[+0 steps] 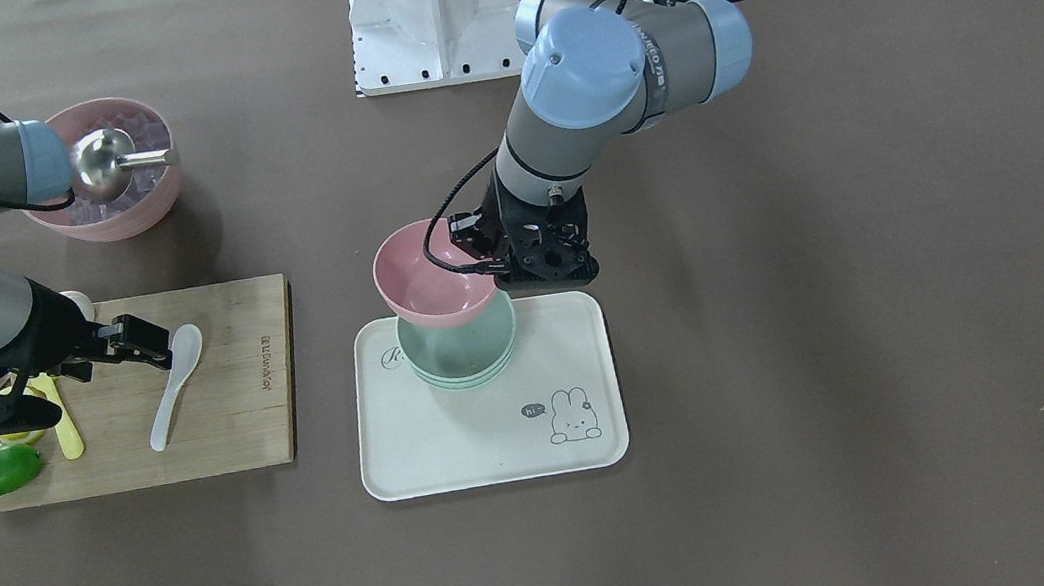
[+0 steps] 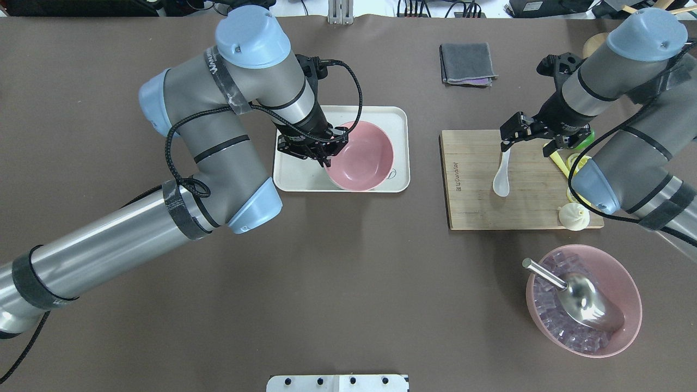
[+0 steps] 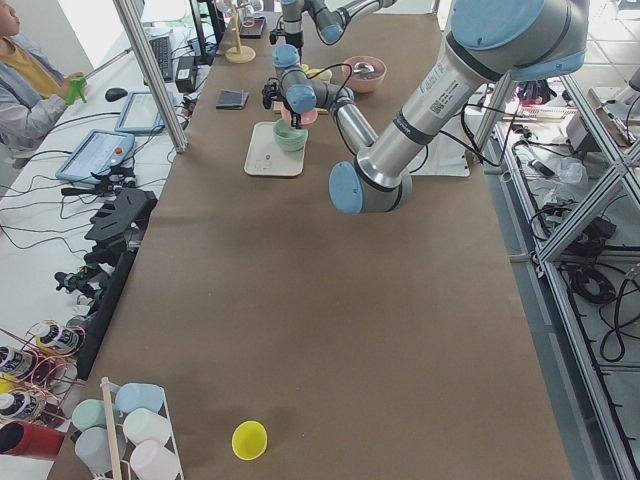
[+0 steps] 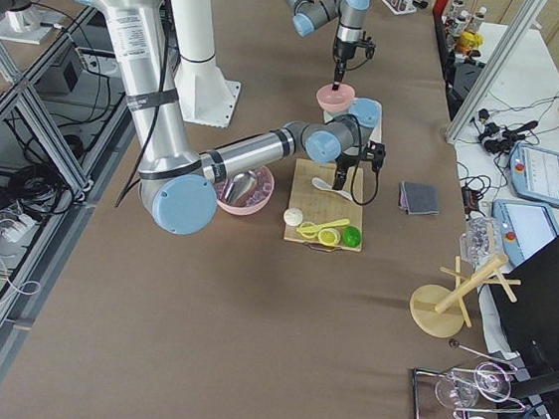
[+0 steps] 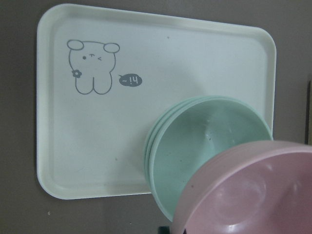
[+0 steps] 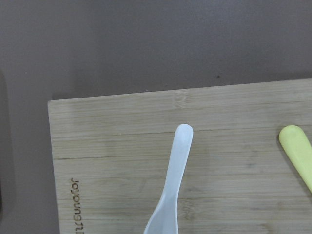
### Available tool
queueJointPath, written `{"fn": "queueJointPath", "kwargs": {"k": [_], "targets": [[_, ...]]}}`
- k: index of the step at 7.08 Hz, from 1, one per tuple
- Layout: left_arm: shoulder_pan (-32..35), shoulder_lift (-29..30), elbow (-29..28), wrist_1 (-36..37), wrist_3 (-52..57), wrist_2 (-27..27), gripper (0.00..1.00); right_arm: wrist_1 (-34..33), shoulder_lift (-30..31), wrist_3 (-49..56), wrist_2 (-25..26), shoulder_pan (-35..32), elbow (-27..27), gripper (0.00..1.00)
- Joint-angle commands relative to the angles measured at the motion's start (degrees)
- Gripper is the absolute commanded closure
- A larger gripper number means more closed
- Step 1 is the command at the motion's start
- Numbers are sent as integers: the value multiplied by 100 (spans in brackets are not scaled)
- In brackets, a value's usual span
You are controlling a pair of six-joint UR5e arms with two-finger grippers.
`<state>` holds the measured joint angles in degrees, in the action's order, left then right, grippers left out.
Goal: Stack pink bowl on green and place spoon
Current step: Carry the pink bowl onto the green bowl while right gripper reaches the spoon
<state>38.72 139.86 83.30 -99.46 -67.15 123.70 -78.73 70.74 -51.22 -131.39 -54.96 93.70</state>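
My left gripper [image 1: 487, 272] is shut on the rim of the pink bowl [image 1: 430, 280] and holds it tilted just above the green bowl [image 1: 460, 357]. The green bowl tops a nested stack on the cream tray [image 1: 499, 427]. In the left wrist view the pink bowl [image 5: 248, 195] overlaps the green bowl [image 5: 204, 146] at the lower right; I cannot tell if they touch. The white spoon [image 1: 172, 389] lies on the wooden board [image 1: 235, 411]. My right gripper [image 1: 148, 344] hovers open and empty above it. The right wrist view shows the spoon's handle [image 6: 173, 185].
A larger pink bowl [image 2: 626, 321] with ice cubes and a metal scoop [image 2: 588, 299] stands near the robot's right side. A yellow spoon [image 1: 68, 428], a green object [image 1: 4, 469] and a white dumpling [image 2: 573, 216] share the board. A grey cloth [image 2: 467, 62] lies at the far edge.
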Motion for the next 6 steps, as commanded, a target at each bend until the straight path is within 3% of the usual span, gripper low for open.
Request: {"fn": "queueJointPath", "kwargs": {"k": [1,4,5,6], "targets": [[-31,33,-208,-283,9,-92,100,6,-8,-45,26,38,8,0],[22,-55,-209,-390,35,-83,100,-2,-16,-46,104,38,7,0],[13,-38,-209,-416,9,-92,72,-2,-34,-63,105,64,8,0],[48,-81,-165,-843,-17,-231,2,-2,-34,-220,105,169,-1,0]]}}
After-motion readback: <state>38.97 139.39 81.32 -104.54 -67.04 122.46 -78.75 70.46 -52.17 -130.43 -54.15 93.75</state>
